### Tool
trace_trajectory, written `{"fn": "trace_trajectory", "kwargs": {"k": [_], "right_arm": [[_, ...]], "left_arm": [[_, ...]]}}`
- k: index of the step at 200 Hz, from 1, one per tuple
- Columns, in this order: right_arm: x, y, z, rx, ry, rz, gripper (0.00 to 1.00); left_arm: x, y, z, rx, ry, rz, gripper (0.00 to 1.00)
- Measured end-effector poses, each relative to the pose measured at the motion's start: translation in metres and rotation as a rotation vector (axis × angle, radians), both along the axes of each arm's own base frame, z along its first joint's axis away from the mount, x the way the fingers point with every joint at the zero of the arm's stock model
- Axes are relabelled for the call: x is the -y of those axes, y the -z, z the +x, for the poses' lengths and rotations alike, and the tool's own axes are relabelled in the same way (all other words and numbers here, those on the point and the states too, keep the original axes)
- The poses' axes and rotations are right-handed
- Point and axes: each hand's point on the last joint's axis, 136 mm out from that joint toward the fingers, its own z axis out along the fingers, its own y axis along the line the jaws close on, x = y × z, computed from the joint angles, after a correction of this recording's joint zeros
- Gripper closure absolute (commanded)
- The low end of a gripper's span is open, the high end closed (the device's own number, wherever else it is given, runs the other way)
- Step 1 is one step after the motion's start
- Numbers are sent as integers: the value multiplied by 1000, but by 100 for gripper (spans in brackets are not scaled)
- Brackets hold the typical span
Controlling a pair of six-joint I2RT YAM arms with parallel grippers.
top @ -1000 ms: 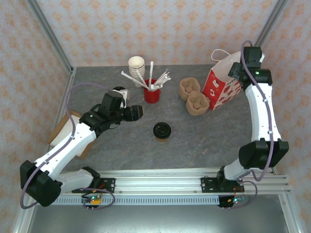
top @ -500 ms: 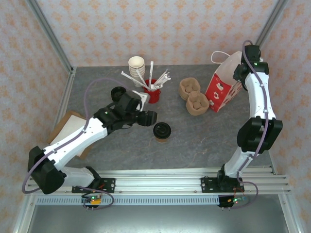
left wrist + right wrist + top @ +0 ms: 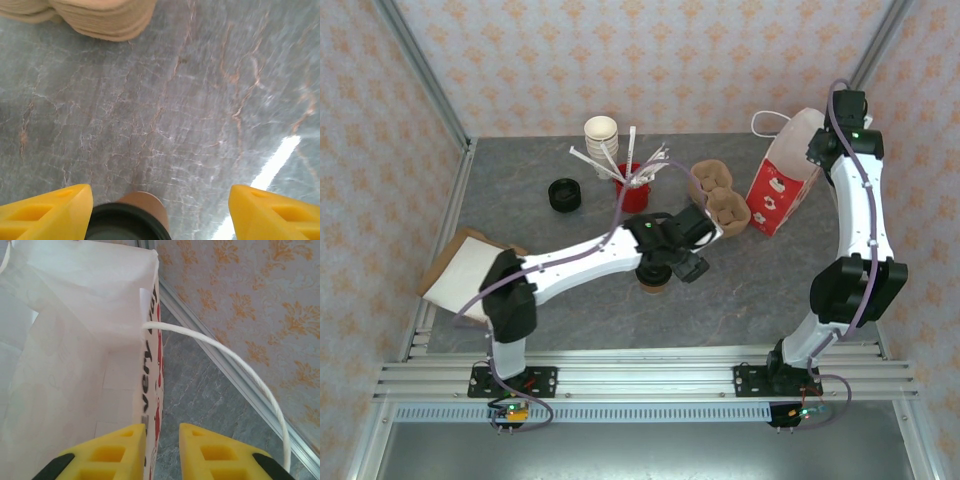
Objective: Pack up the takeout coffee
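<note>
The takeout coffee (image 3: 127, 221) stands upright in the middle of the worktop (image 3: 760, 290), long axis vertical, lid facing up, just in front of the pulp cup carriers (image 3: 720, 205). A second ago my left arm was off to the left. Now my left fingers (image 3: 685, 264) hang over the cup, spread wide and gripping nothing. My right fingers (image 3: 141, 447) have narrowed to pinch the rim of the red-and-white paper bag (image 3: 782, 188). The coffee is a brown paper cup under a round black lid.
</note>
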Motion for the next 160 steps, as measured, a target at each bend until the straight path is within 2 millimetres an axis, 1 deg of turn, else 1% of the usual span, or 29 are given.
{"fn": "trace_trajectory", "kwargs": {"k": [35, 64, 79, 119, 140, 160], "right_arm": [[-1, 8, -4, -24, -8, 2, 78], [-1, 10, -4, -30, -13, -1, 81], [-1, 10, -4, -31, -15, -4, 83], [0, 9, -5, -34, -14, -16, 88], [2, 7, -7, -34, -10, -28, 89], [4, -1, -10, -22, -2, -46, 90]], "left_arm": [[3, 42, 11, -18, 80, 193, 29], [-7, 64, 13, -37, 122, 321, 32], [-16, 69, 12, -50, 130, 366, 32], [-34, 71, 13, -60, 126, 426, 34], [-51, 75, 11, -77, 113, 462, 34], [-68, 77, 9, -94, 98, 485, 35]]}}
